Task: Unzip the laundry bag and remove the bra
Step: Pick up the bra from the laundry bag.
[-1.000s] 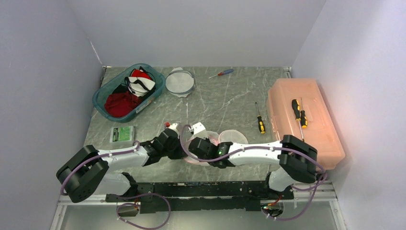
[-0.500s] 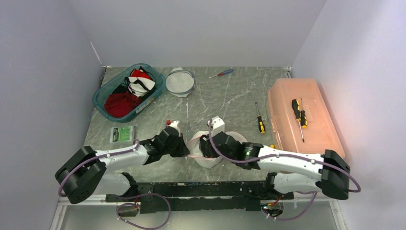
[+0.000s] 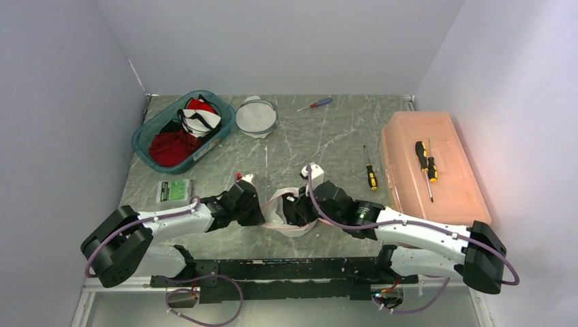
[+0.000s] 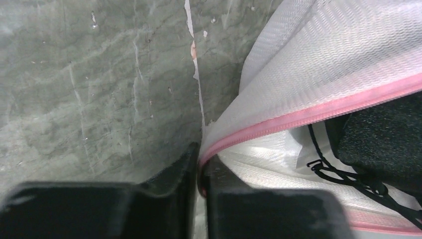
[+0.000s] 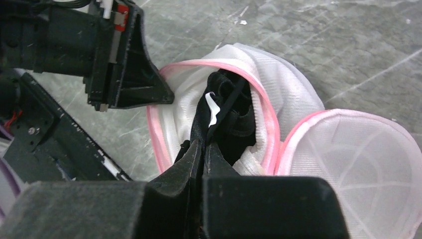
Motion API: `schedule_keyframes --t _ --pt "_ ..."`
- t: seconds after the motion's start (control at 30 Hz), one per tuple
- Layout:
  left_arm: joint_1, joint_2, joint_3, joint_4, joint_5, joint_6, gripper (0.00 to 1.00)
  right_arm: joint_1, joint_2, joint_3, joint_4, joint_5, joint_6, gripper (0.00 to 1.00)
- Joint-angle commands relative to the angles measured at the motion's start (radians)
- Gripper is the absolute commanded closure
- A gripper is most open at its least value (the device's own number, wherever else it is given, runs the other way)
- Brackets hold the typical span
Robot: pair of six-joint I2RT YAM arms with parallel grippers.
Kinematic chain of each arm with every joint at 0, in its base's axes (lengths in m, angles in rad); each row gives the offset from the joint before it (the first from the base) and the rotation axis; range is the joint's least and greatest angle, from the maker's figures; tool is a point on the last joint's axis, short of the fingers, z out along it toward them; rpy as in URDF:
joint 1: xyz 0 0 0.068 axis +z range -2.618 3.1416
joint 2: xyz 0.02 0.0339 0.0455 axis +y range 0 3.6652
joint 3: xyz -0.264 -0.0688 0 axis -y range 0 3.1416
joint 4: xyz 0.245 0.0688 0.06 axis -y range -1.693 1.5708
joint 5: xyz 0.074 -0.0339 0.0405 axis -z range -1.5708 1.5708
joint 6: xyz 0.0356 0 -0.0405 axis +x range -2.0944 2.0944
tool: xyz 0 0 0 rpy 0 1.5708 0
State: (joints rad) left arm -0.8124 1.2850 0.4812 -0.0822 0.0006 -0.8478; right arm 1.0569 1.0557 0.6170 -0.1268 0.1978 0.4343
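Now the right claw [image 5: 201, 145] has just clamped onto the bra [image 5: 233, 118] inside the unzipped laundry bag [image 5: 286, 92], which the left claw [image 4: 201, 163] pinches; removal looks ready to begin.

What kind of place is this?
Probably a robot test booth: bare walls box in one table, two arms are bolted on, and a basket sits near screwdrivers.
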Motion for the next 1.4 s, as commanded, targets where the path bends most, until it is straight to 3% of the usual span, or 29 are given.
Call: schedule_keyframes --t 0.0,0.07,0.1,0.17,0.27,0.63,0.8,0.97,1.1,1.37 --pt "0.003 -0.060 0.068 -0.102 -0.022 0.009 0.76 -0.005 -0.046 0.025 0.075 -0.090 -0.063 1.00" --pt "0.003 -0.096 0.095 -0.147 -0.022 0.009 0.45 -0.011 -0.062 0.033 0.075 -0.141 -0.072 1.00" --pt "0.003 -0.116 0.112 -0.178 -0.025 0.007 0.35 -0.015 -0.077 0.032 0.082 -0.161 -0.072 1.00" --pt "0.003 -0.161 0.143 -0.240 -0.037 0.003 0.22 -0.027 -0.120 0.030 0.104 -0.203 -0.070 1.00" --pt "0.004 -0.241 0.185 -0.313 -0.062 0.000 0.11 -0.051 -0.178 0.045 0.118 -0.263 -0.082 1.00" --pt "0.012 -0.389 0.467 -0.635 -0.195 -0.052 0.06 -0.058 -0.305 0.148 0.033 -0.261 -0.319 1.00" --pt "0.027 -0.390 0.602 -0.654 -0.072 -0.167 0.06 -0.053 -0.338 0.165 0.005 -0.224 -0.439 1.00" --pt "0.036 -0.293 0.681 -0.517 0.181 -0.250 0.06 -0.025 -0.371 0.161 0.004 -0.169 -0.526 1.00" --pt "0.036 -0.164 0.821 -0.584 0.208 -0.221 0.06 0.022 -0.346 0.171 -0.015 -0.108 -0.564 1.00" --pt "0.036 -0.020 0.870 -0.567 0.308 -0.211 0.06 0.169 -0.281 0.196 -0.014 0.108 -0.636 1.00"
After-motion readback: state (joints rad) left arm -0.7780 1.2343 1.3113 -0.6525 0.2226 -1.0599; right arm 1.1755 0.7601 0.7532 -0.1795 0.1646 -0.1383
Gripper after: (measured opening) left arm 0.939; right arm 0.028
